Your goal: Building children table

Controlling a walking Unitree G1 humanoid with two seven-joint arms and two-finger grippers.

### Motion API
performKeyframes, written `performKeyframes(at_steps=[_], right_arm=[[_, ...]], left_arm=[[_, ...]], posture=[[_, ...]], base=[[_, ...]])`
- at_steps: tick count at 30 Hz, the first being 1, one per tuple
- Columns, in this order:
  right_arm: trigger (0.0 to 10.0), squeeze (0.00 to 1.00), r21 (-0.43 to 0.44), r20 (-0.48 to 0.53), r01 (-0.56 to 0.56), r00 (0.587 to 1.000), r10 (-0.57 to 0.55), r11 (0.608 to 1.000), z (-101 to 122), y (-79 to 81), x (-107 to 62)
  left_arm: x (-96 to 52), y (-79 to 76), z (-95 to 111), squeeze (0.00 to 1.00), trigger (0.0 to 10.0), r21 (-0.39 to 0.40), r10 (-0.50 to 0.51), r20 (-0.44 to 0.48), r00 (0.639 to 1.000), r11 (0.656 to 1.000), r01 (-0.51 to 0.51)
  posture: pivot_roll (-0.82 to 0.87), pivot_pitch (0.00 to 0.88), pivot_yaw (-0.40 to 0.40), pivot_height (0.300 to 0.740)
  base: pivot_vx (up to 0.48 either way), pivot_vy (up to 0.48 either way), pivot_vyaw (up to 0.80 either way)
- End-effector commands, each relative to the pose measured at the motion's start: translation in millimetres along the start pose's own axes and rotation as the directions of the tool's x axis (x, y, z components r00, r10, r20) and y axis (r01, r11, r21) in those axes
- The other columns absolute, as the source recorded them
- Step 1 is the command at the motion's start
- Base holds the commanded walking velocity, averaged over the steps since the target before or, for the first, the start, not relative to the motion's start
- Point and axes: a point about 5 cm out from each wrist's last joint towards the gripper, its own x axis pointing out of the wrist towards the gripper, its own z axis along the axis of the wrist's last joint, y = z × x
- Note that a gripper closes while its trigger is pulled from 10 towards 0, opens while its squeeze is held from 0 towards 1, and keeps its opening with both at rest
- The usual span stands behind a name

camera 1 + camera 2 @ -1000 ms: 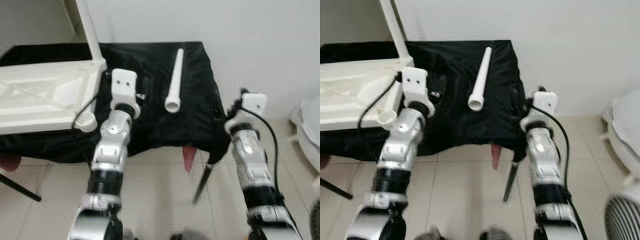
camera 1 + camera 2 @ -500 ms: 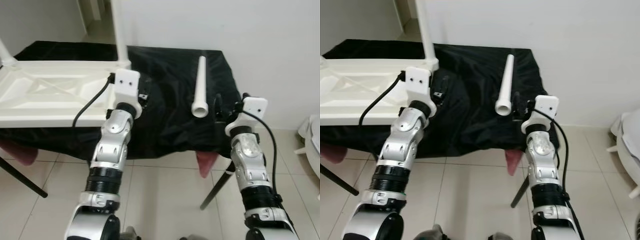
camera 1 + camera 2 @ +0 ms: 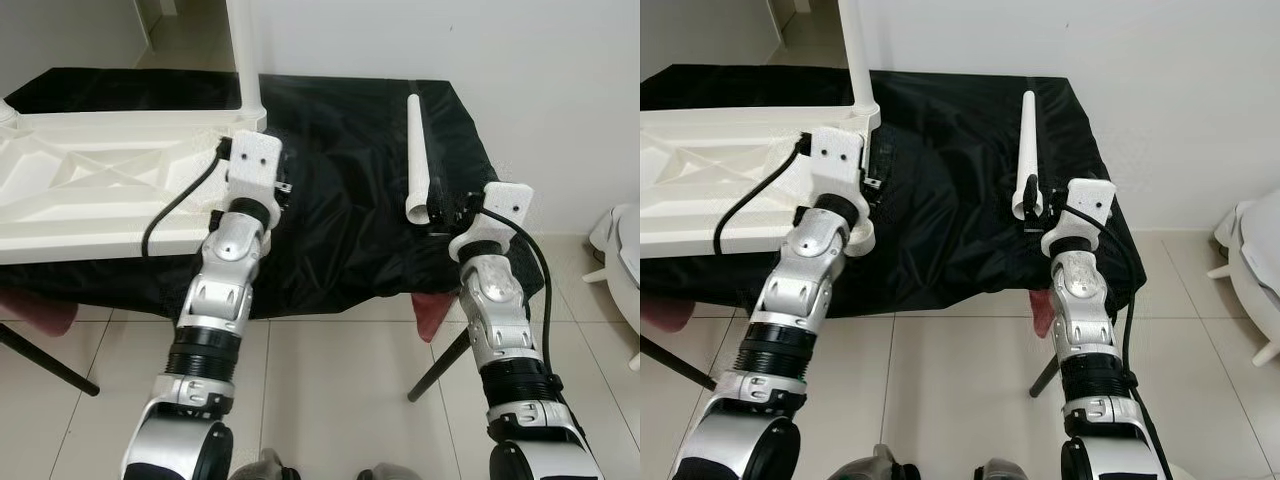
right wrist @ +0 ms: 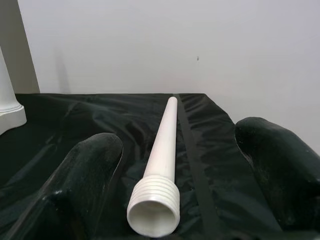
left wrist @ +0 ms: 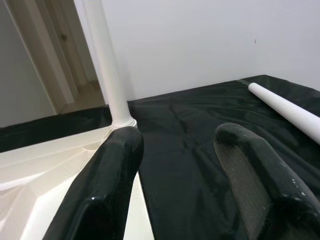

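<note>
Black-draped bench (image 3: 340,240) bearing loose leg (image 4: 161,162) beside upturned tabletop (image 3: 90,190); best straddled squarely near threaded end by spread right tool (image 4: 175,200), left tool (image 5: 175,165) likewise spread.

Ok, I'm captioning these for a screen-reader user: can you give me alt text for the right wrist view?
A loose white table leg lies on a black cloth, its threaded open end toward the camera, between the right gripper's two open black fingers. A white wall stands behind.
</note>
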Motion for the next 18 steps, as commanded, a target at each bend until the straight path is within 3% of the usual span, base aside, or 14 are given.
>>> performKeyframes(at_steps=[1,13,18], right_arm=[[10.0,0.0,-0.006,-0.017,0.008,1.0,-0.008,1.0,-4.0,-1.6,-2.3],[10.0,0.0,-0.008,-0.032,0.007,0.999,-0.007,1.0,-6.6,-1.3,-2.5],[10.0,0.0,-0.002,-0.101,0.028,0.995,-0.028,1.0,-12.3,-4.3,5.2]], left_arm=[[-1.7,-2.0,-0.8,0.0,10.0,0.01,0.011,0.001,1.0,1.0,-0.011],[-1.7,-3.0,-0.9,0.0,10.0,0.007,0.016,-0.002,1.0,1.0,-0.016],[-0.8,-2.1,-0.5,0.0,10.0,0.011,0.016,0.001,1.0,1.0,-0.016]], posture=[[-0.05,0.0,0.037,0.74],[-0.04,0.0,0.033,0.74],[-0.05,0.0,0.034,0.74]], base=[[0.0,0.0,0.0],[0.0,0.0,0.0],[0.0,0.0,0.0]])
